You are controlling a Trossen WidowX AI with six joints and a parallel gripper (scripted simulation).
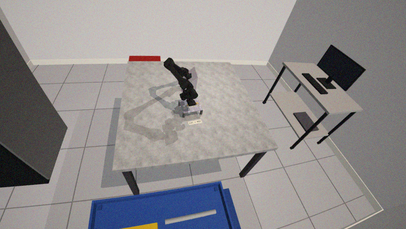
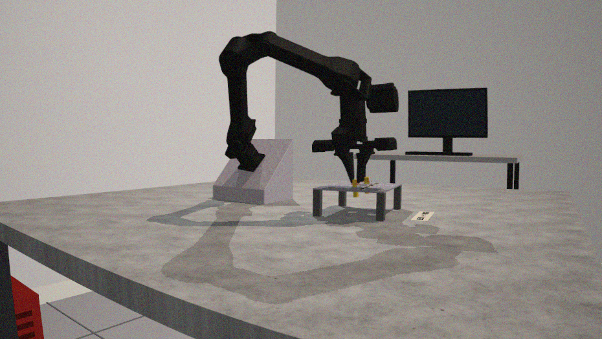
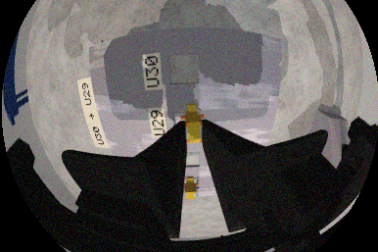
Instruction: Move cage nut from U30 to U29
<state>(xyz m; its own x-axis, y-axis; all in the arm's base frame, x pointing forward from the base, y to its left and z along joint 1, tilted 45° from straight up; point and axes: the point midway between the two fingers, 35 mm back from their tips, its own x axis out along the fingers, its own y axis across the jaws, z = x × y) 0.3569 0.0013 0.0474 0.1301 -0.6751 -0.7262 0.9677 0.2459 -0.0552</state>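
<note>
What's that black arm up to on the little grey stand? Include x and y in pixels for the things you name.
The robot arm's claw point(image 2: 358, 180) point(image 3: 193, 126) is closed on a small yellow cage nut point(image 3: 194, 129), a clip for a rail hole. It holds the nut at the spot labelled U29 point(image 3: 158, 122). The square hole by the U30 label point(image 3: 152, 72) has no nut in it, and a second yellow nut point(image 3: 191, 187) sits further along. I can't tell whether the held nut has clipped in.

Worktop point(image 1: 191, 142) point(image 2: 311, 246): mottled grey, stone-like surf., matt. Arm point(image 1: 186, 85) point(image 2: 301, 57): matt blk, plastic-like. Cage nut point(image 3: 194, 126) in end effector point(image 1: 191, 102) point(image 2: 357, 180) point(image 3: 193, 126): yellow, plastic- or metal-like, can't tell. Monitor screen point(image 1: 341, 67) point(image 2: 447, 113): dark, smooth. Task label point(image 1: 195, 121) point(image 2: 421, 215) point(image 3: 93, 113): cream, paper-like, flat finish.
</note>
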